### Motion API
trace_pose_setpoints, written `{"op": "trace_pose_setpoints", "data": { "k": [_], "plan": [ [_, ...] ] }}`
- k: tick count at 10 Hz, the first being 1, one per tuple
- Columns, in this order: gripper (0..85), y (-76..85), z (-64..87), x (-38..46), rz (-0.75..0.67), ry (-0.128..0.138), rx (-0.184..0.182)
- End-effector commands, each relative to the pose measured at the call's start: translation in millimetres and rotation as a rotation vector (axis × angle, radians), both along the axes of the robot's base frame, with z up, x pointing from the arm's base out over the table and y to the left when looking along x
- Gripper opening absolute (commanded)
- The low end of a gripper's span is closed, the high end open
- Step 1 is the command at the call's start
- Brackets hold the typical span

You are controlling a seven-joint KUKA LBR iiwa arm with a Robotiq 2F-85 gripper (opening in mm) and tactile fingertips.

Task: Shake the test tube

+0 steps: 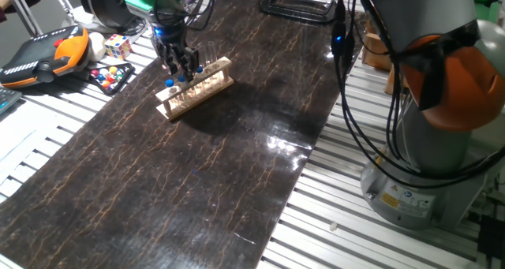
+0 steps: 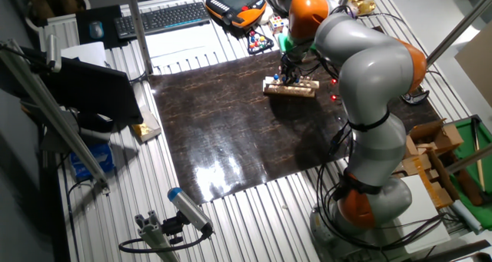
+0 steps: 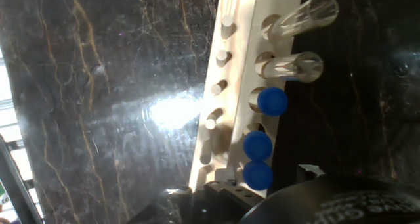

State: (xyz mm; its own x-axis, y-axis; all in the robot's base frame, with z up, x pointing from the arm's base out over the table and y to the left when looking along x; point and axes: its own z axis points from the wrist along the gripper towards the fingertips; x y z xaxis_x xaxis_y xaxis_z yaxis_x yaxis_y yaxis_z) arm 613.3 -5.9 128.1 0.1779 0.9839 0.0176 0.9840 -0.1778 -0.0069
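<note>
A pale wooden test-tube rack (image 1: 195,87) lies on the dark, marble-patterned mat (image 1: 197,166) that covers the slatted metal tabletop (image 1: 355,222). The robot's black gripper (image 1: 180,64) hangs directly over the rack's left end in the one fixed view, its fingers pointing down among the tube tops. From that angle and from the other fixed view, where the gripper (image 2: 290,71) is small and partly hidden by the grey and orange arm (image 2: 369,70), I cannot tell whether the fingers are apart or clamped on anything.

The hand view looks straight down on the rack (image 3: 230,86). Three slim clear tubes with round blue caps stand in a row of holes; the test tube (image 3: 258,175) nearest the camera's bottom edge sits right beside dark gripper hardware, with a second blue-capped tube (image 3: 257,146) touching or nearly touching it and a third blue-capped tube (image 3: 272,101) a little further along. Beyond these, two taller uncapped clear tubes (image 3: 295,66) stand upright in their holes. A parallel row of short wooden pegs (image 3: 220,86) runs along the rack's other side.

Off the mat, an orange and black handheld controller (image 1: 47,52), a multicoloured puzzle cube (image 1: 117,46) and a small tray of coloured balls (image 1: 110,76) lie on the tabletop.
</note>
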Motion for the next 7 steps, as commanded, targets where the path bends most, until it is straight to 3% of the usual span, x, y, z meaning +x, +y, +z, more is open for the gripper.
{"op": "trace_pose_setpoints", "data": {
  "k": [1, 5, 7],
  "plan": [
    [50.3, -0.8, -3.4, -0.1, 0.001, -0.002, 0.001],
    [48.3, -2.7, -10.5, -2.2, 0.001, -0.006, 0.011],
    [42.0, -2.6, -10.0, -2.6, 0.009, -0.006, 0.015]
  ]
}}
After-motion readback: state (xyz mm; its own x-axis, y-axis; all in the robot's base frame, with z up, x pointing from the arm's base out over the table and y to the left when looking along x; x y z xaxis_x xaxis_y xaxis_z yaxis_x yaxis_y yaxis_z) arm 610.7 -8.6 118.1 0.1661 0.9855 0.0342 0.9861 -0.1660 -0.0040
